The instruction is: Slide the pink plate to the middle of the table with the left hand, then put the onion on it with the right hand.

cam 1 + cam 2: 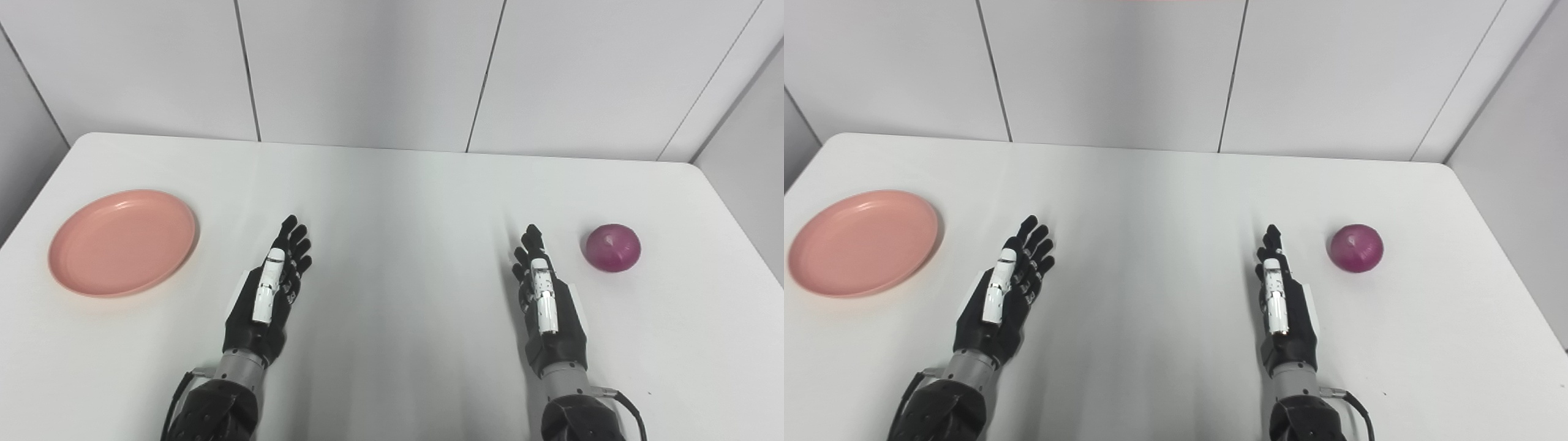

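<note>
The pink plate [122, 242] sits flat at about 9 o'clock on the white bench [398, 202], and the purple onion [612, 247] sits far across at 3 o'clock. The left robot hand [269, 294] is near the plate with its fingers stretched out, holding nothing. The right robot hand [545, 300] is just beside the onion, not touching it, fingers straight and empty too.

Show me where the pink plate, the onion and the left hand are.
pink plate [122, 242], left eye view, middle of its dish.
onion [612, 247], left eye view, middle of its purple skin.
left hand [272, 288], left eye view, back of the hand.
</note>
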